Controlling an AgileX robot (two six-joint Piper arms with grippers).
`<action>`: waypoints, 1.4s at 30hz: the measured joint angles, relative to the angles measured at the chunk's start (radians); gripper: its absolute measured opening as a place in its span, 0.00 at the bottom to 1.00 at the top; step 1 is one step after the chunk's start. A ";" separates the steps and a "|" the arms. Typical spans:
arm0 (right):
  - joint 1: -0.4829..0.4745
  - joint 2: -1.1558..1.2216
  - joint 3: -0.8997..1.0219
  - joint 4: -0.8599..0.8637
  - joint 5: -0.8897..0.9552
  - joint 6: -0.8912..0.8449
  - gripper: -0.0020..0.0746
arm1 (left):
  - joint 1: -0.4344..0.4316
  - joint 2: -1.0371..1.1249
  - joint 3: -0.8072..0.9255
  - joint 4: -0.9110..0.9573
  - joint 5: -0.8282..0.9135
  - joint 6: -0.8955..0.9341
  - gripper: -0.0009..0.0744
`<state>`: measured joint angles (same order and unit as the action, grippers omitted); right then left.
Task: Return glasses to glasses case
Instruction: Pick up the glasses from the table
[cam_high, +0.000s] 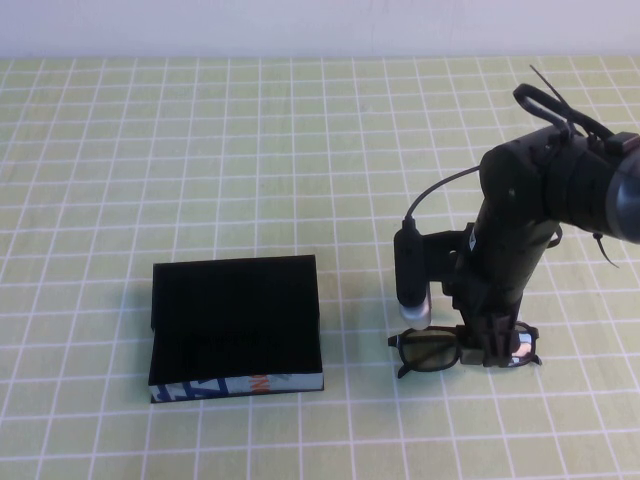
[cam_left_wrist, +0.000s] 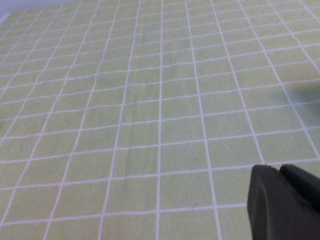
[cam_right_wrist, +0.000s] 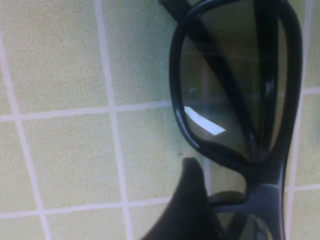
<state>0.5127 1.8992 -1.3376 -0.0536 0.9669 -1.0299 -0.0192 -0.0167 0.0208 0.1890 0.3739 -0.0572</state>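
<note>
The right gripper (cam_high: 492, 352) is down at the bridge of the glasses (cam_high: 440, 350), right over them. Its jaws are wide open and hold nothing yet. The glasses lie flat on the table, long side going left to right. The open glasses case (cam_high: 236, 327) sits well off to the gripper's left. The left gripper (cam_left_wrist: 285, 202) is far away; it is closed.

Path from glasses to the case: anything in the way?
Nothing visible. The glasses lie on the table mat to the right of the glasses case, with only bare mat between them. The case lies open. The right gripper is down at the glasses, open. The left gripper is off elsewhere over bare mat.
</note>
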 joint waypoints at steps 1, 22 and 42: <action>0.000 0.002 0.000 -0.001 -0.002 0.000 0.68 | 0.000 0.000 0.000 0.000 0.000 0.000 0.01; 0.000 0.012 0.000 0.000 -0.014 0.000 0.51 | 0.000 0.000 0.000 0.000 0.000 0.000 0.01; 0.000 0.012 0.000 0.021 0.018 0.000 0.33 | 0.000 0.000 0.000 0.000 0.000 0.000 0.01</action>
<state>0.5127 1.9113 -1.3376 -0.0331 0.9850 -1.0299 -0.0192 -0.0167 0.0208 0.1890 0.3739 -0.0572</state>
